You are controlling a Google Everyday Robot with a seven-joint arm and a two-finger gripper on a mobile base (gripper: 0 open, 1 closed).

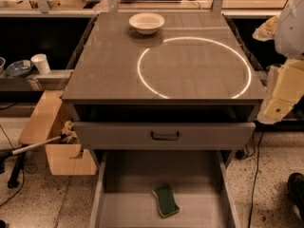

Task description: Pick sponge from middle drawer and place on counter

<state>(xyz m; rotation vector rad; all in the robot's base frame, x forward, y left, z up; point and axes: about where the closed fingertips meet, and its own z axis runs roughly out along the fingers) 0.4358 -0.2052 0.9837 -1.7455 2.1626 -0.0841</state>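
Observation:
The sponge (166, 200), dark green face up on a tan base, lies on the floor of the open middle drawer (128, 208) at the bottom of the view, near its middle. The counter (114, 75) is the grey-brown cabinet top with a bright white ring (194, 68). My arm and gripper (281, 96) hang at the right edge, beside the counter's right front corner, well above and to the right of the sponge, holding nothing that I can see.
A white bowl (147, 23) stands at the counter's back left. A drawer with a grey front and black handle (165, 136) is slightly pulled out above the middle drawer. A cardboard box (52, 137) and a white cup (41, 63) are at the left.

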